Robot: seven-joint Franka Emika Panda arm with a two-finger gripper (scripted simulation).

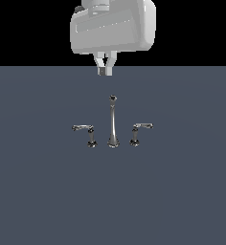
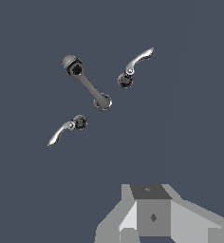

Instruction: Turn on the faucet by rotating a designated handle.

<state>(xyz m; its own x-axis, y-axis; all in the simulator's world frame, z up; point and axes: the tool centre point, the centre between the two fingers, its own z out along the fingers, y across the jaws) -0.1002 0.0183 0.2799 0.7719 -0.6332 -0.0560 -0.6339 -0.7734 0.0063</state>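
Note:
The chrome faucet stands in the middle of the grey surface in the exterior view, with a tall thin spout (image 1: 113, 122) between two short posts. The designated handle (image 1: 136, 134) is the post on the exterior view's right, its lever pointing right. The twin post (image 1: 90, 136) has a lever pointing left. My gripper (image 1: 104, 71) hangs high above the spout, apart from all three pieces, fingers together and empty. In the wrist view the spout (image 2: 89, 86) lies between two lever posts (image 2: 126, 79) (image 2: 79, 122); I cannot tell which one is the designated handle. My gripper (image 2: 153, 216) is also in that view.
The faucet rests on a flat dark grey surface (image 1: 182, 191) that fills most of both views. No other objects show.

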